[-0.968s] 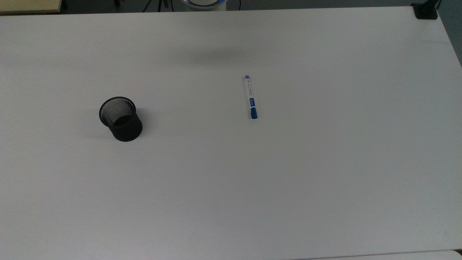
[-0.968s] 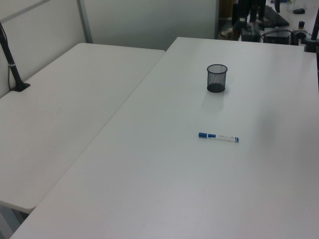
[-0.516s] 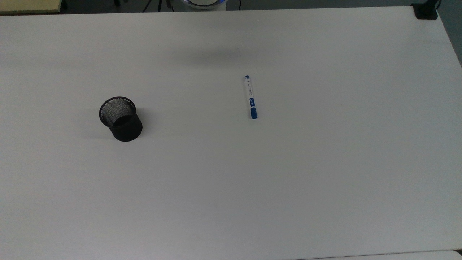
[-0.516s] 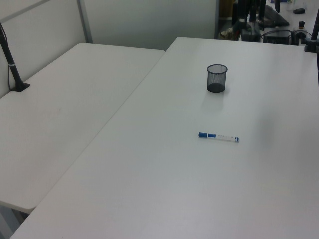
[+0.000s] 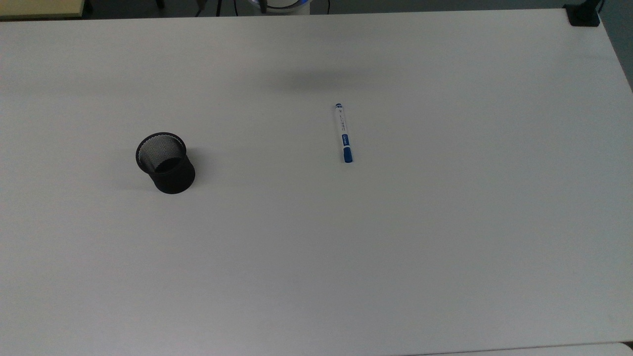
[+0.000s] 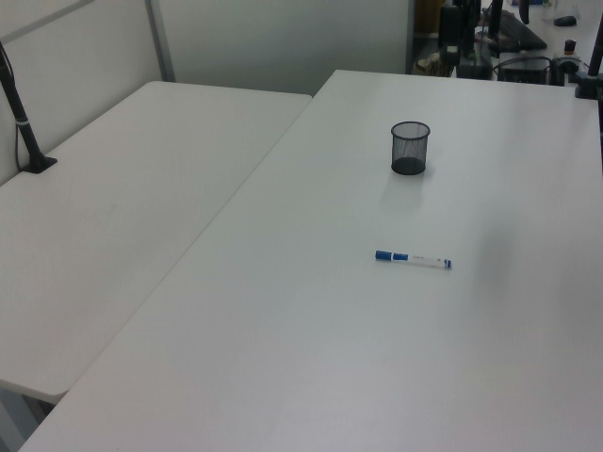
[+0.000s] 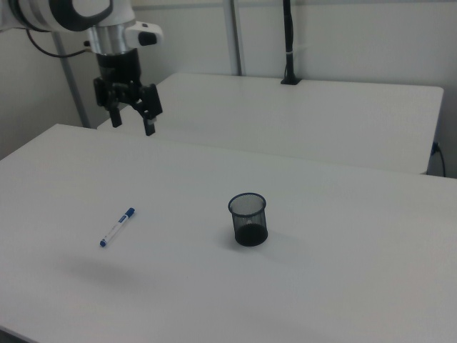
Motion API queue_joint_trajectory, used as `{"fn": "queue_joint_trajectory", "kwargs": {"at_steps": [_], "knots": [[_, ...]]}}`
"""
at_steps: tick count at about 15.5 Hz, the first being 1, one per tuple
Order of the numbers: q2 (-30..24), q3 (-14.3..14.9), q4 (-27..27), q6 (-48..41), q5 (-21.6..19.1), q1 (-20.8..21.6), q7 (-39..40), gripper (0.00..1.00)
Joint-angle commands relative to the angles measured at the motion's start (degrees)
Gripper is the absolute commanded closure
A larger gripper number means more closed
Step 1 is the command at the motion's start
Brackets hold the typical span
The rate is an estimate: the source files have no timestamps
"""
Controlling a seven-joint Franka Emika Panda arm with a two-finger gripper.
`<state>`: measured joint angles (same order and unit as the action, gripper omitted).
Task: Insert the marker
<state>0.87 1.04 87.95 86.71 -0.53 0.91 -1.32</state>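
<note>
Meanwhile the marker lies unmoved, the end effector spread above.

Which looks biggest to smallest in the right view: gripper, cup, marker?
1. Gripper, open, with its black body the largest, though it hangs far back, so its true size is unsure.
2. Cup, a bit smaller, close to the gripper in look.
3. Marker, clearly the smallest, slim and flat on the table.

1. A white table is seen.
2. A marker is laid flat on it.
3. A black mesh cup is stood upright, well apart, toward the top view's left.
</note>
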Motion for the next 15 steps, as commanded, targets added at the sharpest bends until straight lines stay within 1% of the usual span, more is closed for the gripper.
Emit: {"fn": "queue_joint_trajectory", "kwargs": {"at_steps": [1, 3, 5, 6, 8, 11, 13, 15], "knots": [[0.97, 0.45, 1.34, 0.20, 0.00, 6.89, 0.97, 0.00], [3.34, 0.45, 1.52, 2.22, -0.08, 9.53, 0.27, 0.00], [6.85, 0.54, 1.52, 3.02, -0.17, 13.04, -0.61, 0.00], [8.61, 0.54, 1.52, 4.41, -0.17, 14.54, -1.66, 0.00], [12.47, 0.54, 1.96, 9.15, -0.17, 16.13, -4.56, 0.00], [17.32, 0.54, 3.36, 16.45, 0.35, 17.19, -8.16, 0.00], [17.77, 0.54, 6.34, 19.35, 0.44, 17.19, -8.35, 0.01], [17.94, 0.54, 9.33, 24.26, 0.44, 17.19, -9.13, 0.02]]}}
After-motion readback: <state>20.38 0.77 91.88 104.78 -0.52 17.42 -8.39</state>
